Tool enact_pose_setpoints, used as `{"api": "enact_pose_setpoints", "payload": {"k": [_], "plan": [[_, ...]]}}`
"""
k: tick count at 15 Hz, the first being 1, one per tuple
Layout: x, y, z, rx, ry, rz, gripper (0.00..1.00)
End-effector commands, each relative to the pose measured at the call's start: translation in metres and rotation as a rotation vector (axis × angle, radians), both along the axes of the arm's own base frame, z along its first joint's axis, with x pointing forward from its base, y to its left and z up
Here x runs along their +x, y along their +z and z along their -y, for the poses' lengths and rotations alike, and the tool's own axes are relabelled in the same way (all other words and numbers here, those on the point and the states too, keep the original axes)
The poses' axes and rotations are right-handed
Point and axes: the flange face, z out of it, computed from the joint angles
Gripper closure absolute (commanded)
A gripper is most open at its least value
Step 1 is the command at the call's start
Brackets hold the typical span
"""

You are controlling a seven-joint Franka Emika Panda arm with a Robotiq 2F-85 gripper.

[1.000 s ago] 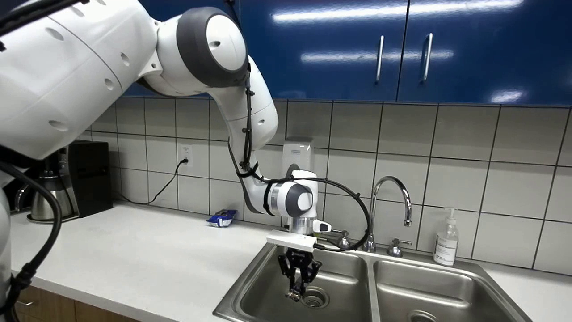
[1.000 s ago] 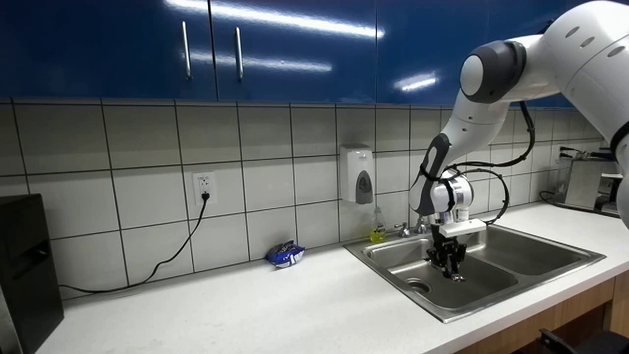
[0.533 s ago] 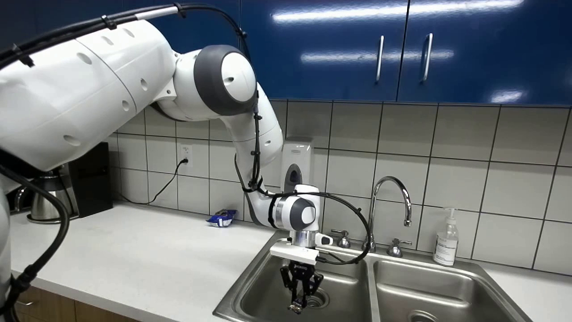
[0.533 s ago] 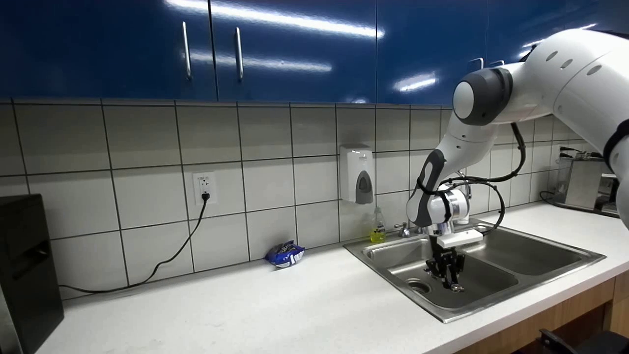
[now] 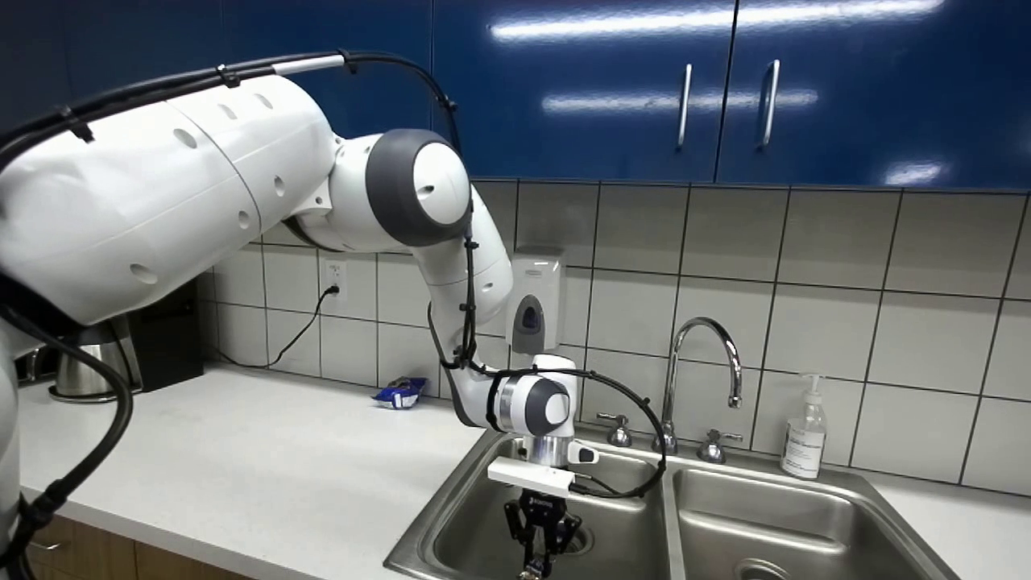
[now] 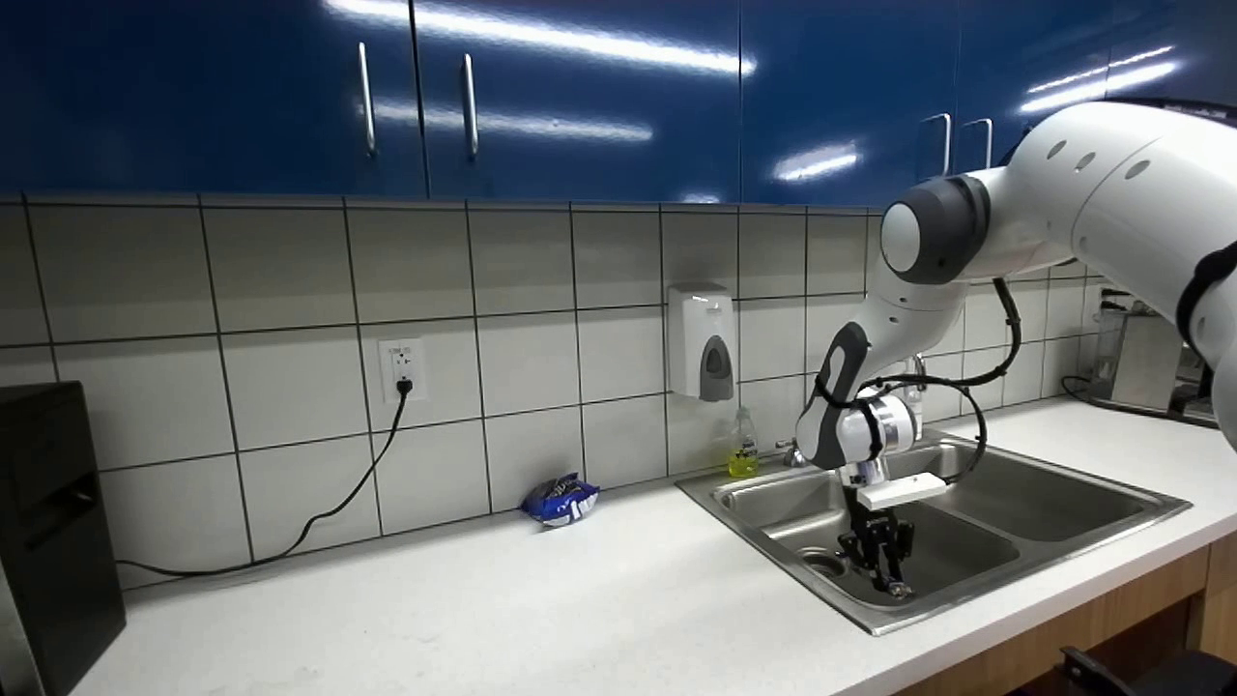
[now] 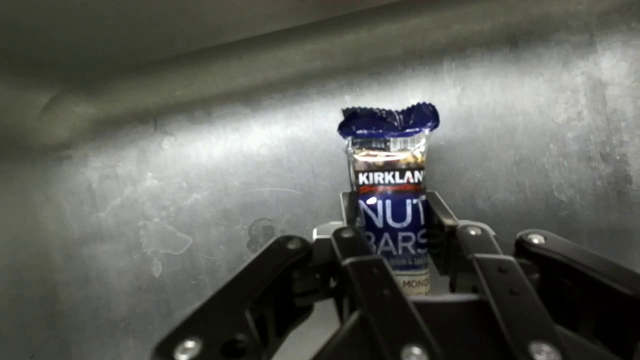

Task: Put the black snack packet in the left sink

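1. While a blue bag lies left of the left sink, we ignore that bag.
2. Inside the left sink, our gripper grasps the snack packet.
3. Placing seems in hand; next we should ensure the packet touches bottom, then let go.

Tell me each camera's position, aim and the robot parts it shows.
Exterior view: outside the robot, facing the tiled wall over the left sink; arm enters from picture left.
Exterior view: outside, facing that wall across the counter; arm enters from picture right.
Wrist view: on the wrist, looking into that sink; only the gripper shows, holding the nut bar packet.
Both exterior views share that sink and the blue bag.
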Motion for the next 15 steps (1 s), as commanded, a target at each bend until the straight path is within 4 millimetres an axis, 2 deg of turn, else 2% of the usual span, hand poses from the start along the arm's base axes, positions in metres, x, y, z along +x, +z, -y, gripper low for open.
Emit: {"api": "enact_pose_setpoints", "payload": {"k": [1,15], "plan": [[0.01,-0.006,0.003,-0.013,-0.017,-0.026,0.91],[0.012,-0.033,-0.002,-0.015,-0.011,-0.068,0.91]]}}
